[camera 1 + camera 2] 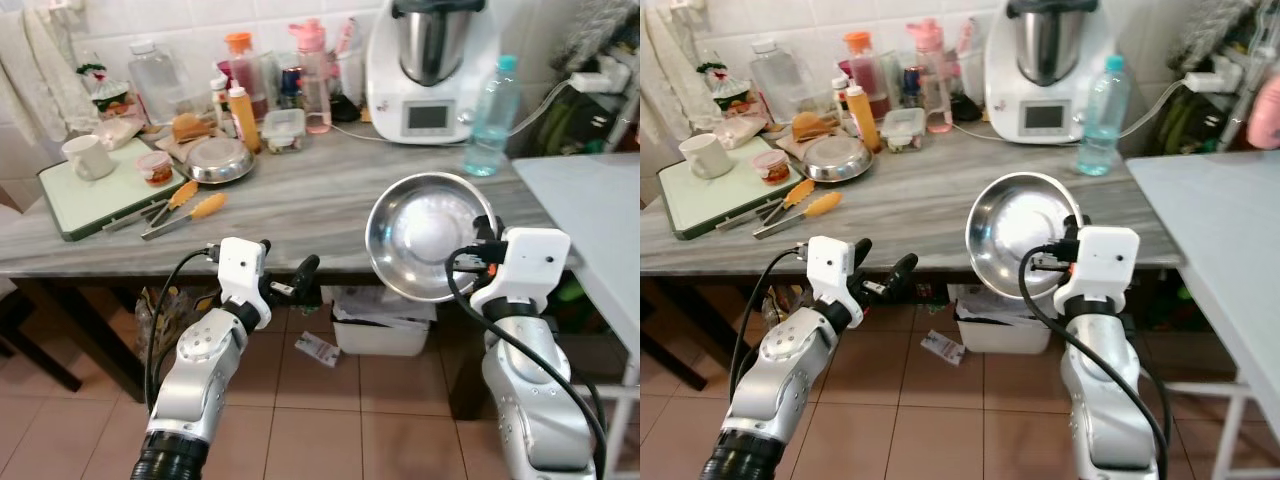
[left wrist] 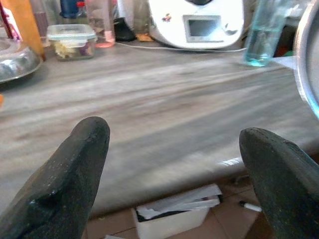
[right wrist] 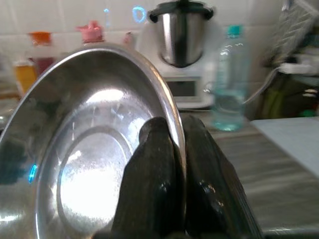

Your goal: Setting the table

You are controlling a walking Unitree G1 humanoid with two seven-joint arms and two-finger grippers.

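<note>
My right gripper (image 1: 485, 240) is shut on the rim of a shiny steel bowl (image 1: 425, 235), held tilted in the air over the front edge of the grey counter (image 1: 300, 200). In the right wrist view both black fingers (image 3: 154, 184) pinch the bowl's rim (image 3: 172, 109). Level with the counter's front edge and lower left of the bowl, my left gripper (image 1: 290, 280) is open and holds nothing; its two fingertips (image 2: 75, 169) stand wide apart. A white table (image 1: 590, 210) is at the right.
On the counter stand a kitchen machine (image 1: 430, 65), a water bottle (image 1: 490, 115), jars and bottles (image 1: 250, 95), a second steel bowl (image 1: 217, 160), a green tray (image 1: 75, 200) with a mug (image 1: 88, 157), and orange-tipped tongs (image 1: 185, 205). A white box (image 1: 380, 325) sits underneath.
</note>
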